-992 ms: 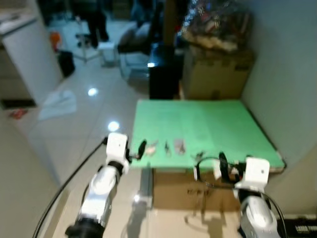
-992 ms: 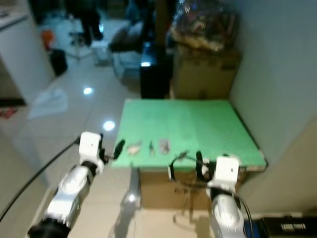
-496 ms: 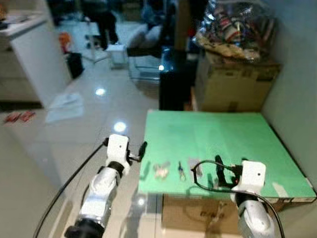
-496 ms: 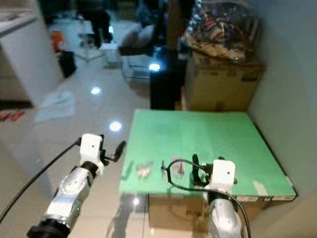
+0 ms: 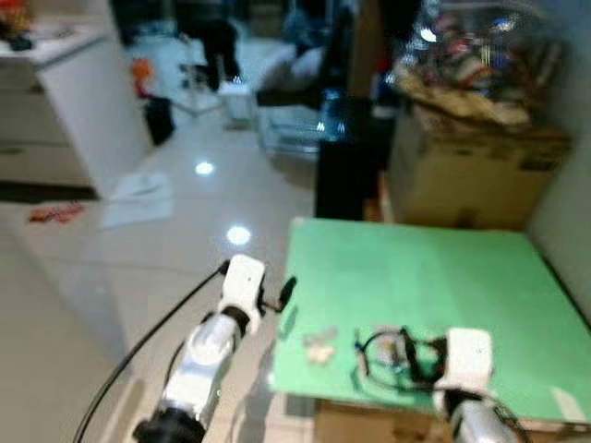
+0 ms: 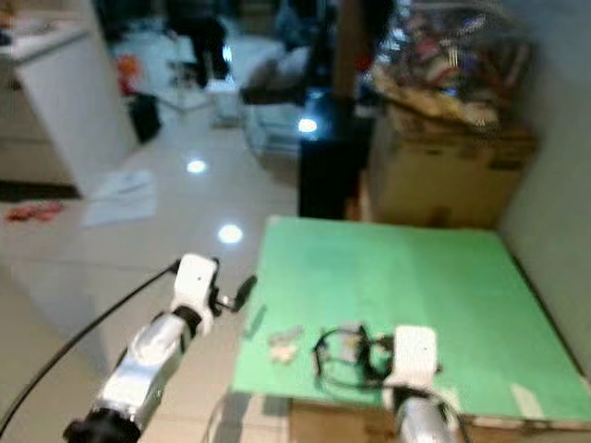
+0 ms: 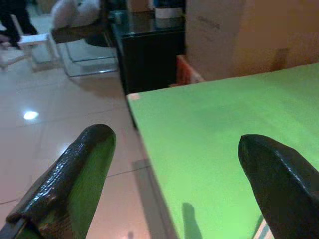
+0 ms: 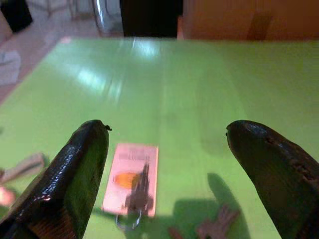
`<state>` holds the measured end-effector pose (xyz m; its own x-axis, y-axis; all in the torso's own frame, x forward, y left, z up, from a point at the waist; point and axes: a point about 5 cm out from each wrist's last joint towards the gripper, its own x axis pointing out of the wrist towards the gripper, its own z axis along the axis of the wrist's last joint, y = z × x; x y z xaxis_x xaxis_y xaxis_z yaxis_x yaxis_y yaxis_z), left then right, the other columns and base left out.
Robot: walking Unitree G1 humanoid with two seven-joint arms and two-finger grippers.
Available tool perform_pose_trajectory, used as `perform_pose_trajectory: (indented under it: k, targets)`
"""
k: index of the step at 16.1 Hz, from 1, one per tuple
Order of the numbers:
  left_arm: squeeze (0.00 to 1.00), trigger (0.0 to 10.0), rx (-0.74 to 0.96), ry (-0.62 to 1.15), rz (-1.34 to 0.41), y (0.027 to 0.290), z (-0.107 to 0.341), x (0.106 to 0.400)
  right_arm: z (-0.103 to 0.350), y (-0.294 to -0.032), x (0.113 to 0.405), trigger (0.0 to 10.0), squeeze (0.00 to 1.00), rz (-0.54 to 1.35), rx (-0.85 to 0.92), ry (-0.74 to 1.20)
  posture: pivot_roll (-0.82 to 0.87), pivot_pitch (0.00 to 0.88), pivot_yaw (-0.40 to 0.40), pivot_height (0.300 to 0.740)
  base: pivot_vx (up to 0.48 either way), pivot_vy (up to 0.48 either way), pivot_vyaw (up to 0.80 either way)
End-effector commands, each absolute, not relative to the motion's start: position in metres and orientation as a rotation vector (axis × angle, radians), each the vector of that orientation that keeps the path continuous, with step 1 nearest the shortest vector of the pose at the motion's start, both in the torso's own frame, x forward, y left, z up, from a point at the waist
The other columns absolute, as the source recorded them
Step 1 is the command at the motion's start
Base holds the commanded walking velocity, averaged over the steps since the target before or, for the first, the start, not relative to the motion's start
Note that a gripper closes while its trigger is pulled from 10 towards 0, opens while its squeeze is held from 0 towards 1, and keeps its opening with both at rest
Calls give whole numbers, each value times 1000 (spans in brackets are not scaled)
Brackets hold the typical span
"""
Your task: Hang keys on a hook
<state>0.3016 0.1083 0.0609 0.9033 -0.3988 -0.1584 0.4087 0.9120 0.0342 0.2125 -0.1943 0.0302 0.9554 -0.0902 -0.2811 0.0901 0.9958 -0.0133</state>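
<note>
On the green table (image 5: 434,268), near its front edge, lies a pink card (image 8: 130,179) with a small dark hook and an orange spot on it. Small key-like pieces (image 8: 214,228) lie just beside it, close to the wrist camera. My right gripper (image 8: 167,134) hovers open right over the card, fingers spread wide to either side; from the head it sits over the table's front part (image 5: 406,355). My left gripper (image 5: 286,293) is open at the table's left edge, half over the floor (image 7: 177,139). A pale small object (image 5: 320,347) lies between the two grippers.
A cardboard box (image 5: 471,175) heaped with packets stands behind the table, with a black cabinet (image 5: 346,175) to its left. A wall runs along the table's right side. Glossy tiled floor (image 5: 138,268), a white counter (image 5: 83,101) and a person's legs (image 5: 220,46) are on the far left.
The camera has come closer to the table, and the table fills more of the view. My right gripper, earlier at the front edge, is now above the pink card. The left gripper stays by the left edge.
</note>
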Motion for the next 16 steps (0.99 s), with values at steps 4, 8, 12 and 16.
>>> perform_pose_trajectory:
  k: [4,8,12,16]
  targets:
    - [0,10000,106,53,-349,124,81,311,53,-182,245,10000,0,-25,47,173,-183,0,35,740,0,0,0]
    - [0,10000,240,85,-466,145,84,295,38,-167,267,10000,0,19,105,250,-95,0,26,740,0,0,0]
    - [0,10000,273,224,-658,188,92,248,26,-144,286,10000,0,112,161,343,30,0,-7,740,0,0,0]
    - [0,10000,202,229,-703,188,101,233,21,-115,283,10000,0,218,138,361,69,5,-31,740,0,0,0]
